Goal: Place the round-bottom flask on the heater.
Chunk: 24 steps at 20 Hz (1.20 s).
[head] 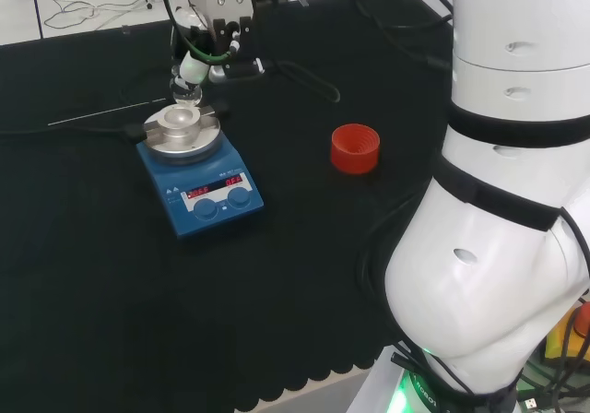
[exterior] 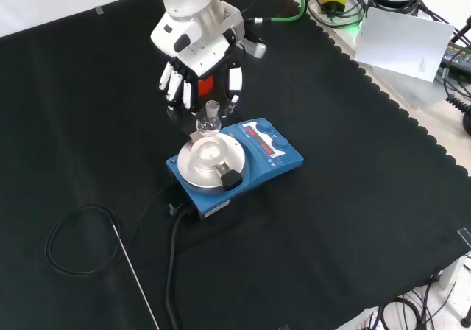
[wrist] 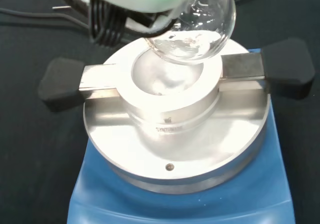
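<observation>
Round-bottom flask point(wrist: 197, 26), gripped by robot hand point(exterior: 199, 79) above heater point(exterior: 221, 164) well; off-centre, liable to strike rim and tip.

The clear round-bottom flask point(exterior: 210, 123), neck up beneath the hand point(exterior: 200, 76), hangs over the rim of the blue heater's point(exterior: 254, 164) metal bowl point(wrist: 167, 81).

A lab — blue heater point(exterior: 243, 157), glass flask point(exterior: 209, 121), black-clothed bench point(exterior: 353, 219).
</observation>
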### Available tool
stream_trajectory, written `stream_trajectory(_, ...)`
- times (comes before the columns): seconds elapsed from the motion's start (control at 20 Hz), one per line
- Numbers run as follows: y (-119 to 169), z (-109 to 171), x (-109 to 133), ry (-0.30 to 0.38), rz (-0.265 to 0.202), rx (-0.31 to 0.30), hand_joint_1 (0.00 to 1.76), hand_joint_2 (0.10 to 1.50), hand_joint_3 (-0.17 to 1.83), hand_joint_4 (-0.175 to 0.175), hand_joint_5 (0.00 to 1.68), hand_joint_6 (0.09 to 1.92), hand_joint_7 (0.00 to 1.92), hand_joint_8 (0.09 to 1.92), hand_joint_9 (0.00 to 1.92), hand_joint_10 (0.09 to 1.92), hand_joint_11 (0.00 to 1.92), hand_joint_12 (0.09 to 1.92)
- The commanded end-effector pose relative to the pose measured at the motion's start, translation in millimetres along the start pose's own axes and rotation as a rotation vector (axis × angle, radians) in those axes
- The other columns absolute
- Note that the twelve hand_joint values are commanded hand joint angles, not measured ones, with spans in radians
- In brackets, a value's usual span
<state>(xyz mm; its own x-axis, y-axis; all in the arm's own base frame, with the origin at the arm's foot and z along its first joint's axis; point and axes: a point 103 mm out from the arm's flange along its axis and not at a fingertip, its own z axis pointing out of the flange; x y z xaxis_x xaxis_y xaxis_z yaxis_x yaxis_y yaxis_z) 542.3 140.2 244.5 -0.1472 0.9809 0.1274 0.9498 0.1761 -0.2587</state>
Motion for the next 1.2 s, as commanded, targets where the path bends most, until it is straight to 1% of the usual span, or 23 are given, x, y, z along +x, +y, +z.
stream_trajectory(0.05, 5, 7, 5, 0.000, -0.011, 0.015, 1.13, 0.66, 0.77, 0.034, 1.16, 0.93, 0.51, 0.68, 0.79, 0.55, 0.55, 1.28)
stream_trajectory(0.35, 13, 12, 5, 0.003, -0.015, 0.028, 1.13, 0.66, 0.77, 0.034, 1.16, 0.93, 0.51, 0.68, 0.79, 0.55, 0.55, 1.28)
stream_trajectory(0.65, 18, 14, 10, 0.002, -0.029, 0.033, 1.13, 0.66, 0.77, 0.035, 1.16, 0.93, 0.51, 0.68, 0.79, 0.55, 0.55, 1.28)
stream_trajectory(1.2, 25, 27, 8, 0.003, -0.027, 0.055, 1.13, 0.66, 0.77, 0.035, 1.16, 0.93, 0.50, 0.69, 0.79, 0.55, 0.55, 1.28)
